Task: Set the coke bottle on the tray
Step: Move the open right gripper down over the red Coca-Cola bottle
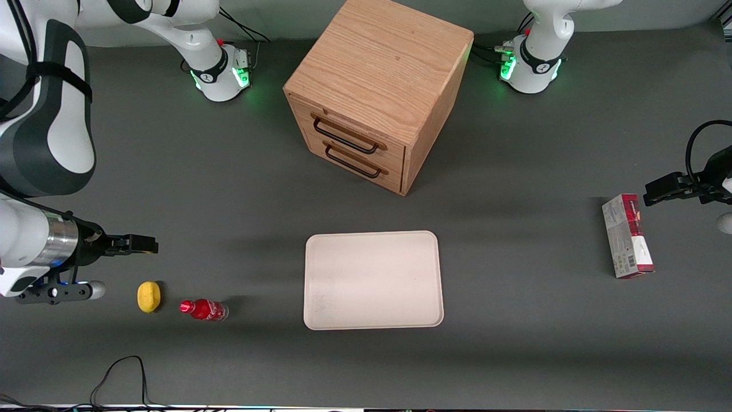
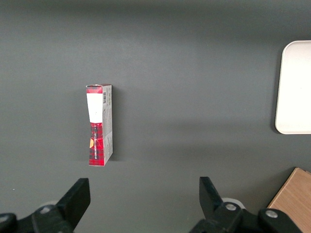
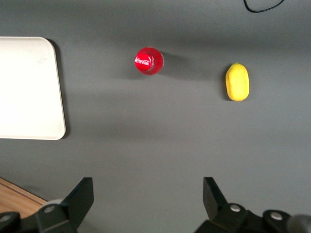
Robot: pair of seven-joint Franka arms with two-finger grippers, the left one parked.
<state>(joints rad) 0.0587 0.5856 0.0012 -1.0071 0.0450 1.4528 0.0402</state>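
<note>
The coke bottle (image 1: 204, 309), small with a red cap and red label, stands upright on the grey table toward the working arm's end. The right wrist view shows its cap from above (image 3: 149, 61). The cream-white tray (image 1: 373, 280) lies flat and bare in the middle of the table, beside the bottle with a gap between them. It also shows in the right wrist view (image 3: 29, 87) and the left wrist view (image 2: 296, 87). My right gripper (image 1: 150, 245) is open and empty above the table, a little farther from the front camera than the bottle (image 3: 147, 182).
A yellow lemon-like object (image 1: 149, 297) lies beside the bottle, also in the right wrist view (image 3: 237, 82). A wooden two-drawer cabinet (image 1: 377, 91) stands farther from the front camera than the tray. A red-and-white carton (image 1: 627, 235) lies toward the parked arm's end.
</note>
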